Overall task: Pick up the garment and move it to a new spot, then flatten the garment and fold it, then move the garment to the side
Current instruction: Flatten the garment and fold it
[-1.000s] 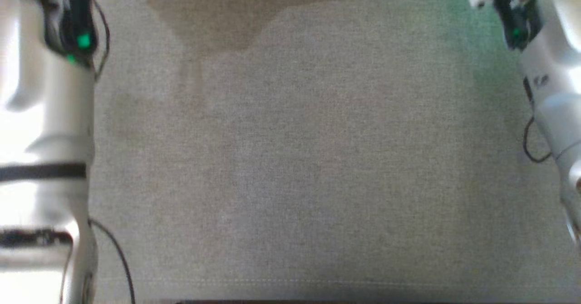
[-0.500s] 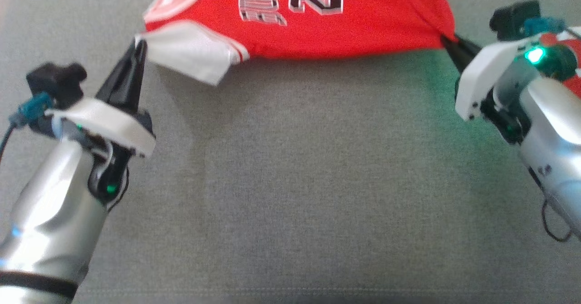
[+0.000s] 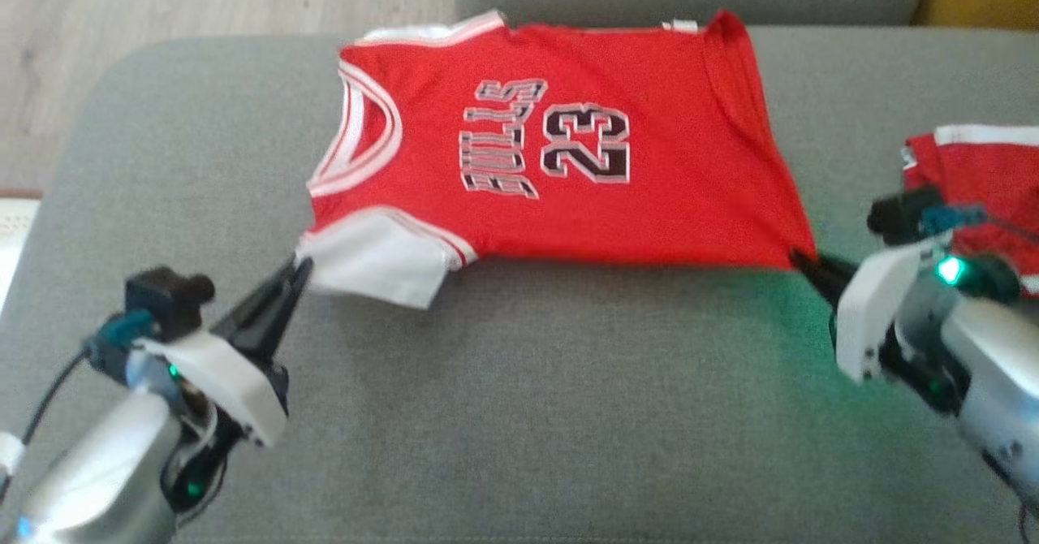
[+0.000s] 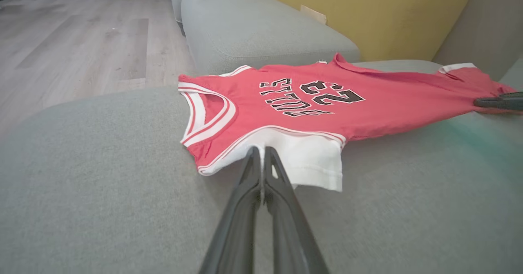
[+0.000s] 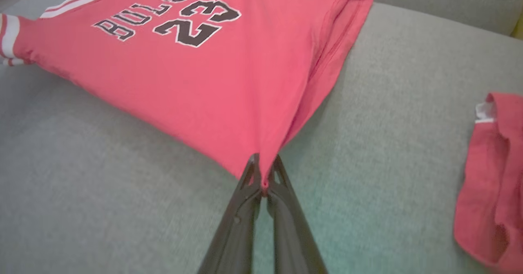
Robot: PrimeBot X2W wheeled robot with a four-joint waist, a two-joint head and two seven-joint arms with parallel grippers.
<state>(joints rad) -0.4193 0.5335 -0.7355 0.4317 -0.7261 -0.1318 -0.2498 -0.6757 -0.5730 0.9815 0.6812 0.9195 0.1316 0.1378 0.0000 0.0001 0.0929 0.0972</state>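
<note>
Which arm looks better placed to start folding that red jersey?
Probably left: the left gripper is shut on the white sleeve jutting from the jersey, ready to fold it inward. The right gripper pinches the hem corner, better for anchoring.

Left gripper [image 4: 261,155]: fingers pressed together on the edge of the white sleeve panel [image 4: 314,163] of the red jersey [image 4: 380,110]. Jersey lay spread on the grey cushion [image 4: 81,176], with "BULLS 23" reading upside down. Dark tips of the right gripper [image 4: 496,102] met the jersey's hem corner at the right edge. Yellow backrest [image 4: 367,16] stood behind, wood floor [image 4: 81,41] at upper left.
</note>
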